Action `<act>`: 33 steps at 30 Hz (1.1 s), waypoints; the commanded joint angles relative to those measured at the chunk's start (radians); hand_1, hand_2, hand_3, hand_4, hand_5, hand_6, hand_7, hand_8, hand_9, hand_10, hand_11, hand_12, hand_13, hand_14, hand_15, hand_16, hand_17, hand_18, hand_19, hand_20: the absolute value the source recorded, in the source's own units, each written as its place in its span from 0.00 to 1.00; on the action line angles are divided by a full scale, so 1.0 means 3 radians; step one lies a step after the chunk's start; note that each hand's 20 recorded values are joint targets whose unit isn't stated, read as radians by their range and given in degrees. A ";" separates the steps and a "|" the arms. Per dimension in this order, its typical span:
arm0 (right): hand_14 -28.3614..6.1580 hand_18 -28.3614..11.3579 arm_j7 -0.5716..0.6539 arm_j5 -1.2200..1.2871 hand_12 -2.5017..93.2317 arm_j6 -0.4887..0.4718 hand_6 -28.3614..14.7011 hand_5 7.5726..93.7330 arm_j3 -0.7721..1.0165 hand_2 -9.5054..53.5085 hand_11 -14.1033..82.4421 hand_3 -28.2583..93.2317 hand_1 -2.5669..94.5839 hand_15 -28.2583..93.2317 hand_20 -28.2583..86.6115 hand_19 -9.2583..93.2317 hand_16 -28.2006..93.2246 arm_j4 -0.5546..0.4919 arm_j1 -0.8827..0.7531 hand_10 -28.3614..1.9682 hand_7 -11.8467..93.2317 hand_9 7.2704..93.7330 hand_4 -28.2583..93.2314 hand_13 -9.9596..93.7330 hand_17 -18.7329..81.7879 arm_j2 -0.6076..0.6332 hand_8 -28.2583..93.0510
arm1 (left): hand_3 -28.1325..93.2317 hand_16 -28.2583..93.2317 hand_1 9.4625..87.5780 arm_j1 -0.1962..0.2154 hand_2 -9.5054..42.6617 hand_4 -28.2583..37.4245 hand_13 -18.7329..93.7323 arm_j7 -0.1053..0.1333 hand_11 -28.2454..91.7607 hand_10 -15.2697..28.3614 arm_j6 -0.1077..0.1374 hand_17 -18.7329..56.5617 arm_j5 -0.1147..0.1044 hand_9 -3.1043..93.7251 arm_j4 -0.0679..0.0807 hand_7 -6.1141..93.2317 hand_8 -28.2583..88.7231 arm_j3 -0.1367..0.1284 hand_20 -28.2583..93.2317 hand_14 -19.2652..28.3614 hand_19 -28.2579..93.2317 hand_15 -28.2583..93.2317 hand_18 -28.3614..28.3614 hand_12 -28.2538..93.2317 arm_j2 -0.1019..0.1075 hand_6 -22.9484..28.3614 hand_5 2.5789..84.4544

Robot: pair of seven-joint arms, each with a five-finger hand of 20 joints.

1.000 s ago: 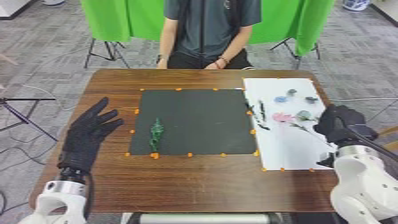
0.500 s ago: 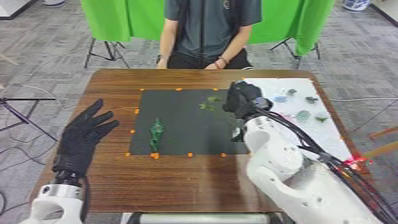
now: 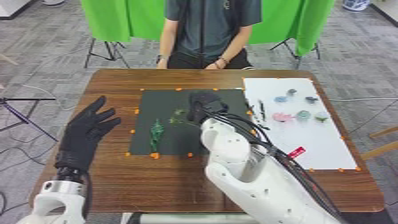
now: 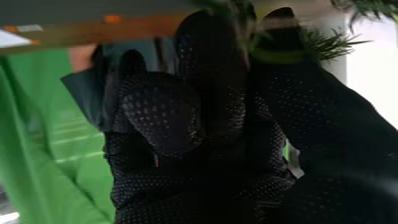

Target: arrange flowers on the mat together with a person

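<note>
Over the upper middle of the black mat (image 3: 189, 145), my right hand (image 3: 209, 102) has its fingers closed on a green sprig (image 3: 178, 116) whose leafy end sticks out to the left. In the right wrist view, the glove of my right hand (image 4: 222, 105) pinches the sprig near the fingertips, with needle-like leaves (image 4: 324, 46) beside them; the glove hides part of the stem. Another green sprig (image 3: 156, 134) lies upright on the mat's left part. My left hand (image 3: 82, 132) is open above the table's left side, off the mat.
On the white sheet (image 3: 311, 145) at the right are a pink flower (image 3: 282, 117), pale green flowers (image 3: 303, 115), a blue flower (image 3: 281, 99), small dark flowers (image 3: 311, 99) and dark stems (image 3: 261, 111). Orange bits edge both. A person sits across the table (image 3: 124, 185).
My right hand has swung left from the white sheet's right edge to above the mat and closed on the green sprig there. My left hand has hardly shifted.
</note>
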 commanded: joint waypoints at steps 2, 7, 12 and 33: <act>0.57 0.12 0.0126 -0.0233 0.26 -0.0167 0.65 0.95 -0.0108 0.00 0.58 0.77 0.59 0.81 0.35 1.00 0.41 0.0128 -0.0115 0.57 0.25 0.95 0.02 0.88 0.53 -0.0173 0.29 | 0.87 0.17 0.18 -0.0120 0.30 0.00 0.41 -0.0099 0.42 0.77 -0.0100 0.14 0.0064 0.40 0.0044 0.16 0.17 0.0068 0.35 0.97 0.65 0.61 0.94 0.30 -0.0039 0.56 0.41; 0.57 0.11 0.0245 -0.0235 0.26 -0.0198 0.64 0.95 -0.0196 0.00 0.59 0.76 0.58 0.83 0.37 1.00 0.41 0.0145 -0.0084 0.57 0.25 0.96 0.02 0.90 0.54 -0.0199 0.29 | 0.88 0.17 0.18 -0.0151 0.30 0.00 0.41 -0.0128 0.42 0.77 -0.0110 0.14 0.0065 0.40 0.0056 0.16 0.17 0.0082 0.35 0.97 0.65 0.61 0.94 0.30 -0.0031 0.56 0.41; 0.56 0.09 0.0309 -0.0193 0.25 -0.0294 0.64 0.93 -0.0195 0.00 0.60 0.75 0.58 0.86 0.38 1.00 0.40 0.0168 -0.0092 0.58 0.24 0.98 0.03 0.91 0.55 -0.0263 0.28 | 0.88 0.17 0.18 -0.0202 0.30 0.00 0.41 -0.0129 0.42 0.77 -0.0121 0.14 0.0074 0.40 0.0066 0.16 0.17 0.0106 0.35 0.97 0.65 0.61 0.94 0.30 -0.0020 0.56 0.41; 0.61 0.16 0.0343 -0.0096 0.19 0.0030 0.61 0.91 -0.0170 0.01 0.52 0.75 0.48 0.70 0.23 1.00 0.38 0.0195 -0.0117 0.58 0.23 1.00 0.03 1.00 0.60 -0.0372 0.21 | 0.88 0.17 0.18 -0.0288 0.30 0.00 0.41 -0.0256 0.42 0.77 -0.0188 0.14 0.0116 0.40 0.0102 0.16 0.17 0.0127 0.35 0.97 0.65 0.61 0.93 0.30 -0.0048 0.57 0.41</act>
